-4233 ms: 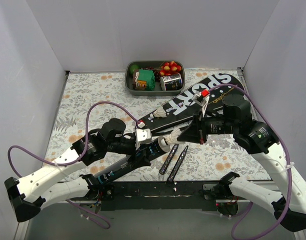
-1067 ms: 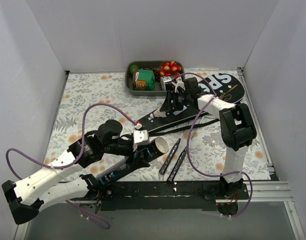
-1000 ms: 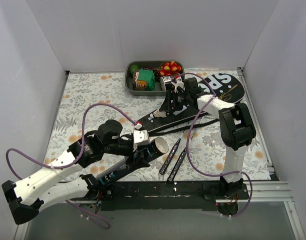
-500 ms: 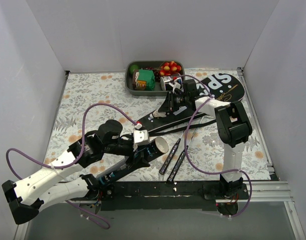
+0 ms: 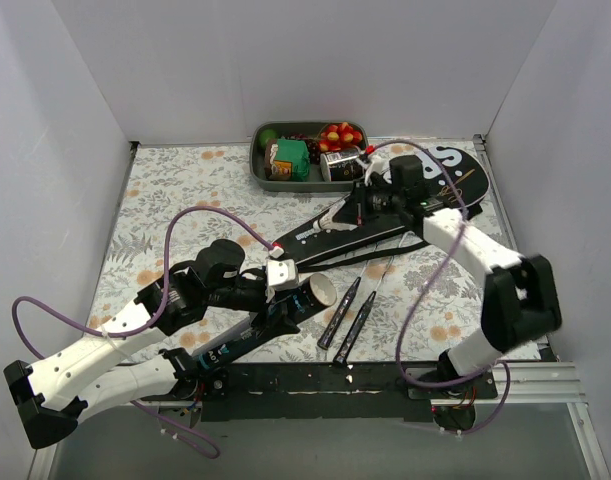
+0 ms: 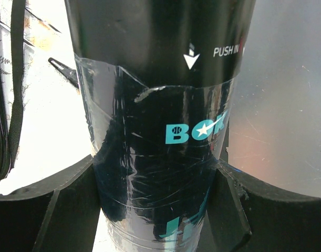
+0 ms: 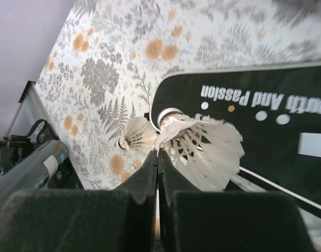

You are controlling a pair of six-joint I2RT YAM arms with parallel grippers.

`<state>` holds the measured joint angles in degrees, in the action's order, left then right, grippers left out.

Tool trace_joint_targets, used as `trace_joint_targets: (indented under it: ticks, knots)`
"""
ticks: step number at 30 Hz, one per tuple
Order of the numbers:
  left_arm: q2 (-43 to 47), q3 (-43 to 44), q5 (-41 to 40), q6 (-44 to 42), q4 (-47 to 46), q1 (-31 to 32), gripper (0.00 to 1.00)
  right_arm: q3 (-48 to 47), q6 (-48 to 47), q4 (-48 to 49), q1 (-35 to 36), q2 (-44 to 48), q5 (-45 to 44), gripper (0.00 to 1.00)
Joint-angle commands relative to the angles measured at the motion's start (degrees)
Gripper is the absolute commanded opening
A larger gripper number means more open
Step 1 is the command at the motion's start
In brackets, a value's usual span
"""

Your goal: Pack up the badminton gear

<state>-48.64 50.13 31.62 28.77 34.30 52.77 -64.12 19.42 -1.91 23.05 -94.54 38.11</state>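
Note:
The black cover (image 5: 330,226) lettered "SPORT" lies diagonally across the floral cloth. My right gripper (image 5: 359,206) hovers over its narrow part. It is shut on a feather of a white shuttlecock (image 7: 202,143), held well above the cover (image 7: 278,123). A second shuttlecock (image 7: 138,137) lies on the cloth at the cover's edge. My left gripper (image 5: 285,276) is shut on a long black shuttlecock tube (image 6: 160,131), with its open end (image 5: 323,290) facing right. Two black racket handles (image 5: 337,318) (image 5: 357,322) lie near the front, and a thin shaft (image 5: 380,252) runs toward the cover. The racket heads are hidden.
A grey oval tray (image 5: 257,170) of colourful toy food stands at the back middle, just beyond the cover. White walls close in the left, back and right. The tube also shows in the right wrist view (image 7: 29,168), low on the left.
My right arm has swung its elbow out to the right and down. Its gripper has drawn back slightly along the cover and holds a shuttlecock. The left arm and tube have not moved.

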Motion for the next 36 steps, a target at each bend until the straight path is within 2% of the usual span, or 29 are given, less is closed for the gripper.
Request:
trace_joint_targets:
  ticks: [1, 4, 7, 10, 13, 17, 26, 36]
  knots:
    - [0.7, 0.7, -0.1, 1.5, -0.1, 0.1, 0.24, -0.3, -7.5, -10.1, 1.9, 20.3, -10.1, 0.01]
    - [0.7, 0.2, -0.1, 1.2, -0.6, 0.2, 0.24, -0.1, -9.0, -16.4, 3.0, 31.4, -14.2, 0.01]
    - [0.6, 0.0, -0.2, 1.2, -0.6, 0.2, 0.23, -3.3, -10.2, -25.0, 3.4, 38.3, -15.2, 0.01]
    - [0.7, -0.2, 0.0, 1.6, -0.7, 0.2, 0.23, -7.0, -10.6, -33.1, 3.7, 42.4, -13.8, 0.01]
    - [0.7, 0.0, -0.1, 2.2, -0.8, 0.1, 0.23, -9.9, -9.8, -38.0, 3.7, 45.3, -7.6, 0.01]
    - [0.3, 0.8, -0.1, 2.5, -0.5, 0.1, 0.23, -14.4, -9.7, -44.4, 3.6, 47.0, -4.0, 0.01]
    - [-1.3, 1.5, -1.7, 2.5, 0.0, 0.2, 0.23, -15.3, -7.6, -47.2, 3.7, 48.1, 5.5, 0.01]
    - [-0.3, 0.8, -2.0, 2.5, 0.0, 0.2, 0.23, -8.8, -5.3, -41.1, 4.0, 47.5, 8.5, 0.01]
